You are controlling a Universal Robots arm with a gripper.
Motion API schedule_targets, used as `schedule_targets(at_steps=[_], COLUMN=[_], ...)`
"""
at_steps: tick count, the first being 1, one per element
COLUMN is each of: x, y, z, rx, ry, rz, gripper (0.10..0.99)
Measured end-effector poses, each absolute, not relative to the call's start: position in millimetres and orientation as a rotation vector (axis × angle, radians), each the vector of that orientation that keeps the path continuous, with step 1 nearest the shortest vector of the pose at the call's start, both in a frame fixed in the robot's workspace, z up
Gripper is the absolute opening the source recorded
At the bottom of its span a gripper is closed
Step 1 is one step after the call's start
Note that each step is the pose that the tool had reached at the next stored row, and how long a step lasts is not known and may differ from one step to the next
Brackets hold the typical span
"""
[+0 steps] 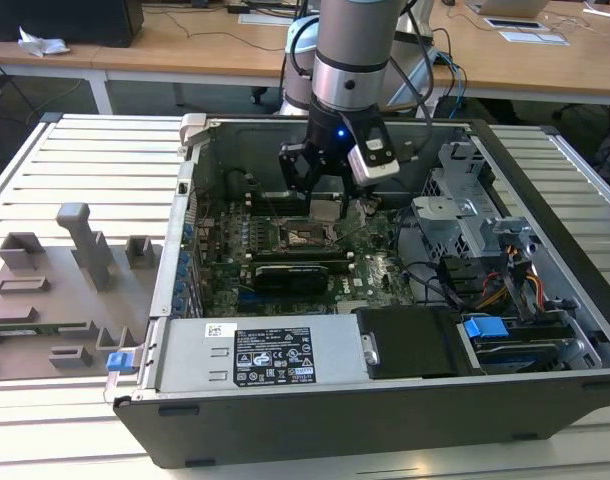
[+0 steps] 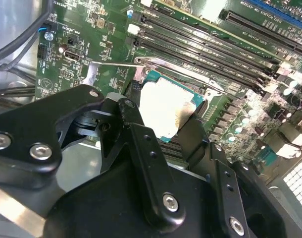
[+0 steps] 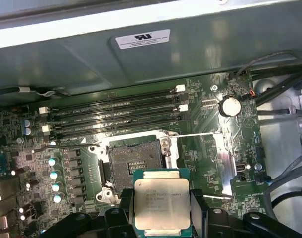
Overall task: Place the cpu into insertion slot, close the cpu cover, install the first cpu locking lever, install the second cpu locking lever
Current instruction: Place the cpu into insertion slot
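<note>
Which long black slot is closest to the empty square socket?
The long black slot bordering the square socket's frame; the others lie beyond it.

cpu [image 3: 162, 206]: pale silvery-beige top with faint dark print, rimmed in teal-green.
gripper [image 1: 323, 195]: black; fingers [image 2: 146, 153] dotted with silver screw heads.
insertion slot [image 3: 133, 161]: dark grey centre with a fine dotted grid, silvery border.
cpu cover [image 3: 222, 163]: bright silver.
motherboard [image 3: 245, 144]: green with thin pale traces.
memory slots [image 3: 116, 116]: black, white end clips.
arm [image 1: 355, 40]: silver-grey, one darker band, one blue light.
case [image 1: 385, 420]: dark grey outside, pale grey metal inside.
power supply [image 1: 185, 355]: light grey, black-and-white label.
tab [image 1: 485, 327], lower right of the exterior view: bright blue.
table [image 1: 85, 150]: off-white, ribbed in parallel slats.
fixtures [image 1: 85, 245], at the exterior view's left: flat grey.
</note>
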State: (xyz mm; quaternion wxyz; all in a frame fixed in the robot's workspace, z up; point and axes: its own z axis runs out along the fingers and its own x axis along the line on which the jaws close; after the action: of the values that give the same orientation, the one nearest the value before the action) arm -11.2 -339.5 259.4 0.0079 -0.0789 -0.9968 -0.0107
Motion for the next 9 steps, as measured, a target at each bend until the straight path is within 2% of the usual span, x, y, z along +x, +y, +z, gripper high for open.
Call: schedule_targets(at_steps=[9], x=[-11.2], y=[-339.5], z=[259.2], rx=[-0.361], ry=[-3.106], rz=[-0.032], gripper=[0.545])
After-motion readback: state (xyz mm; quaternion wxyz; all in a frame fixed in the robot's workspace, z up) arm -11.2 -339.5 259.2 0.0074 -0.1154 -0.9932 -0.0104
